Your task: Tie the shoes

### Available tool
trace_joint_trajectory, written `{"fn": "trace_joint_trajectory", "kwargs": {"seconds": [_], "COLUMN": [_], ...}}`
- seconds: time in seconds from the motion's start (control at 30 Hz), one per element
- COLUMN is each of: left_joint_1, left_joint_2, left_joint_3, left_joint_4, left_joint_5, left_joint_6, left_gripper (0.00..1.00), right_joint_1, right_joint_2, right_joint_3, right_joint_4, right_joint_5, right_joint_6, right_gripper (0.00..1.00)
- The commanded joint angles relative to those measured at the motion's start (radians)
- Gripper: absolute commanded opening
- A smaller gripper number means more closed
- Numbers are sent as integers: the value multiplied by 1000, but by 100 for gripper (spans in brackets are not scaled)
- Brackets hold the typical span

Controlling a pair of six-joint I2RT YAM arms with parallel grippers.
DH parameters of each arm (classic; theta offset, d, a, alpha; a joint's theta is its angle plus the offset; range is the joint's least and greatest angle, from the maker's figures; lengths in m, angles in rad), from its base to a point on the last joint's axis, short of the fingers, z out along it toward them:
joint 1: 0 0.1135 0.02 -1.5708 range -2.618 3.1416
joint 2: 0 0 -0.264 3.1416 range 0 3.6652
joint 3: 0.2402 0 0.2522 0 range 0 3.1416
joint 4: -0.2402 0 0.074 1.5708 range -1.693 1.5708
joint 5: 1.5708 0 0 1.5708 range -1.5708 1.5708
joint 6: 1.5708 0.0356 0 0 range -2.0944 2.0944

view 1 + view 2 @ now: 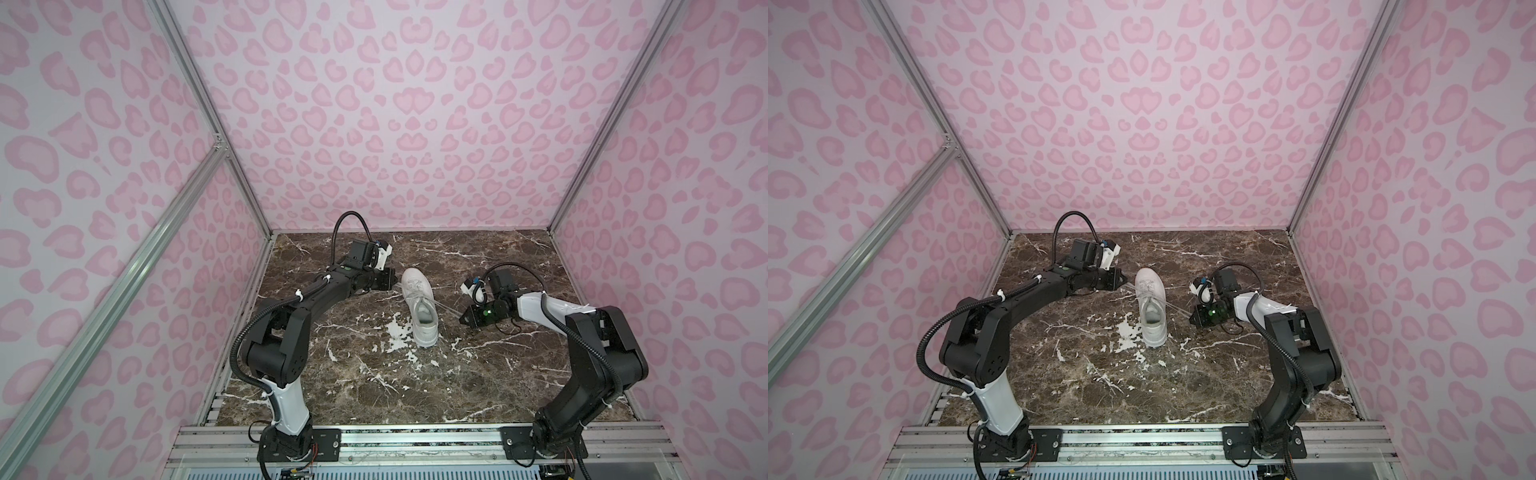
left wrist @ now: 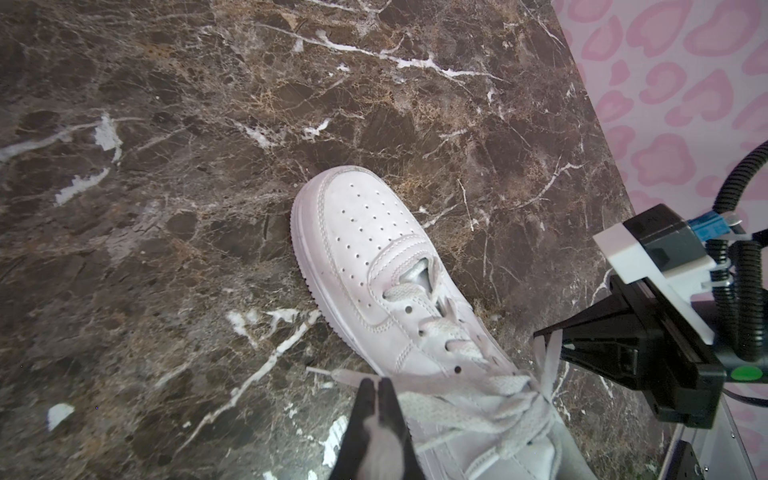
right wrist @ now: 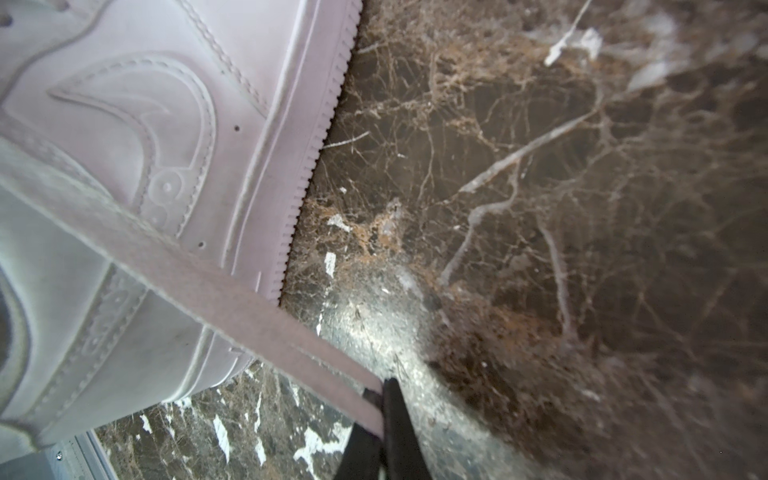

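The white sneaker (image 1: 419,305) sits mid marble table (image 1: 519,374), toe toward the back wall. The left gripper (image 2: 376,384) pinches the left lace (image 2: 347,376). The right gripper (image 3: 382,390) clamps the right lace (image 3: 208,291), stretched taut.

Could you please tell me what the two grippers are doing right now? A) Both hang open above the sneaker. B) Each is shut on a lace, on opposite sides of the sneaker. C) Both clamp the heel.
B: the left gripper pinches the left lace and the right gripper the right lace, each drawn out sideways from the sneaker.
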Motion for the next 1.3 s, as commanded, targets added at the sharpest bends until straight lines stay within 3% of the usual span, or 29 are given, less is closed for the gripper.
{"fn": "trace_joint_trajectory", "kwargs": {"seconds": [0.0,0.63,0.77,1.27], "left_joint_1": [8,11,10,33], "left_joint_2": [-1,3,1,-5], "left_joint_3": [-4,-6,-2,-19], "left_joint_4": [51,44,44,43], "left_joint_5": [-66,-36,-37,-42], "left_joint_6": [2,12,11,13], "left_gripper": [3,3,3,3], "right_joint_1": [-3,22,21,-8], "right_joint_2": [-6,-3,13,5], "right_joint_3": [-10,15,19,-16], "right_joint_4": [-46,-42,-43,-49], "right_joint_5": [54,29,31,49], "right_joint_6": [7,4,6,-5], "right_gripper": [0,0,5,2]}}
